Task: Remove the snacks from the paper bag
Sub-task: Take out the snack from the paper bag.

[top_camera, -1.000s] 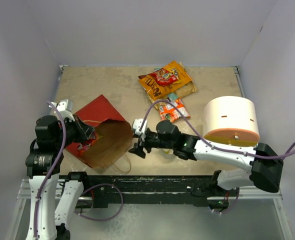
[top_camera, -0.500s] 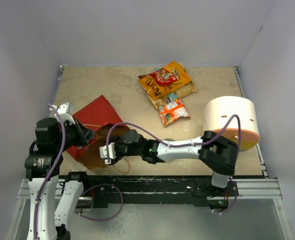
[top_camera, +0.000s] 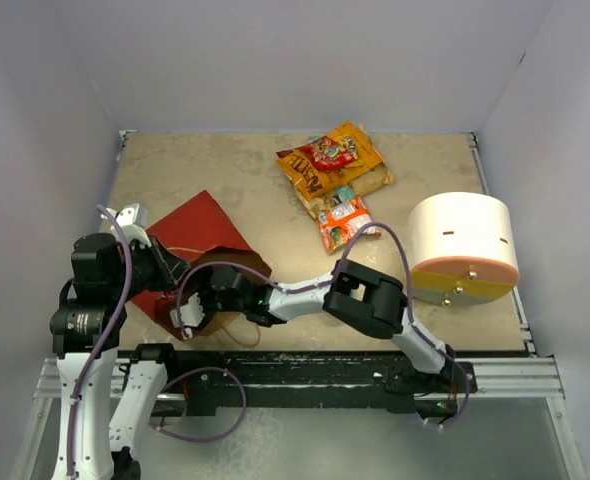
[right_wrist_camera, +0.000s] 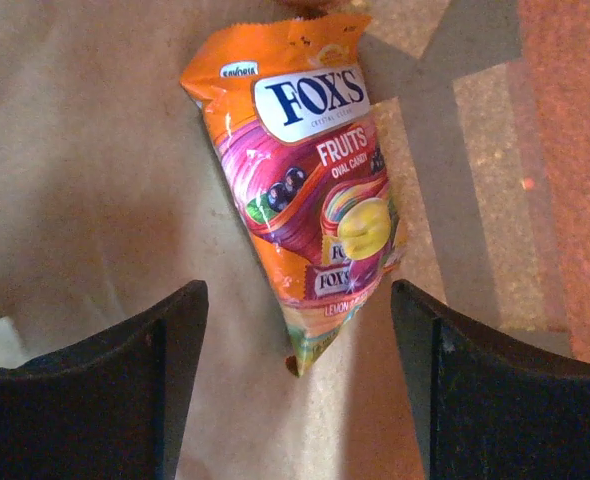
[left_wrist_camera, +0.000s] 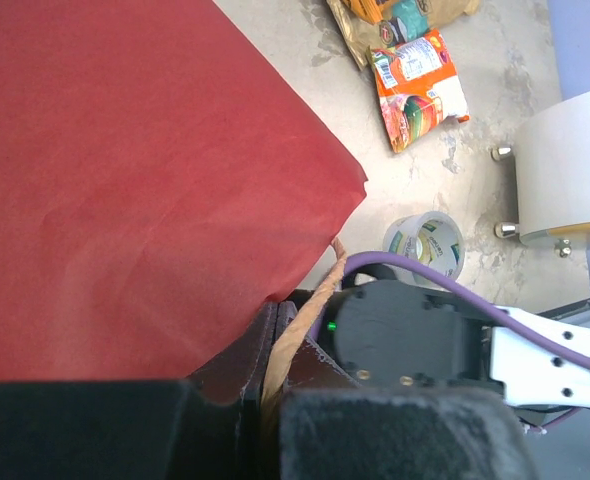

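Pale walls close in a speckled beige worktop point(top_camera: 225, 170), and the red paper bag point(top_camera: 200, 225) lies on its side at the lower left of the overhead view, its brown mouth facing the lower right. The left end effector point(left_wrist_camera: 275, 335) is clamped tight on the bag's handle, a strip of brown paper pinched between its fingers, which props the mouth open. The right end effector point(right_wrist_camera: 297, 300) has its jaws spread wide and holds nothing. It sits inside the mouth, looking down on an orange candy packet point(right_wrist_camera: 305, 190) that lies flat on the brown paper in the upper middle of the wrist view, its lower tip reaching between the two fingers. An orange-brown packet point(top_camera: 330, 158) and a small red-yellow packet point(top_camera: 345, 220) already lie out on the worktop, upper centre. The step in hand looks like the grasp of this packet. To do it well, the fingers likely need to push further along the packet and press low, so they close on foil rather than on its thin tip or the bag's lining. The left grip needs to be firm so the mouth does not sag onto the arm.
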Robot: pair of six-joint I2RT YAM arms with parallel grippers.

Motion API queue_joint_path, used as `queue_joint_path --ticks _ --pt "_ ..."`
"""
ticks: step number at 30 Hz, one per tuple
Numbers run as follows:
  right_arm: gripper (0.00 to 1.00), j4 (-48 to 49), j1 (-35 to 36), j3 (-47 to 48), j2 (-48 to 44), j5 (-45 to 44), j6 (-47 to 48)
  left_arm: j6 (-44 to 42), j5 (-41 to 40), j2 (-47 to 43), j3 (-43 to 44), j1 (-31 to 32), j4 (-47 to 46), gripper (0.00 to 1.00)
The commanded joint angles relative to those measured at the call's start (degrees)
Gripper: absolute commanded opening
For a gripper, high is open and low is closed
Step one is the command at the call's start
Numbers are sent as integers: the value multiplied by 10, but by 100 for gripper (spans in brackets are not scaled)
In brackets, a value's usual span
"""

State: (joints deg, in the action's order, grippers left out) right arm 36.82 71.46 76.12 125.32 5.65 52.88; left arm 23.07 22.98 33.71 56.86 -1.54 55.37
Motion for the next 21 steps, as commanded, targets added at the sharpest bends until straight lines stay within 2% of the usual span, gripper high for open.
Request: queue_joint_path --ticks 1,10,14,16,19,21 --pt "77 32 -5 61 43 -37 96 -10 4 2 15 -2 -22 0" --pt "77 54 -22 163 137 -72 130 -9 4 -1 14 1 -21 0" --pt "70 82 -33 211 184 -95 133 -9 5 0 13 5 -20 0" --pt "60 99 -40 227 197 -104 134 -10 4 -2 14 6 -19 0" --pt "27 120 -44 228 200 -109 133 -9 -4 -5 13 10 -17 0" --pt "20 119 -44 228 196 -120 136 -5 -14 3 15 13 -14 0"
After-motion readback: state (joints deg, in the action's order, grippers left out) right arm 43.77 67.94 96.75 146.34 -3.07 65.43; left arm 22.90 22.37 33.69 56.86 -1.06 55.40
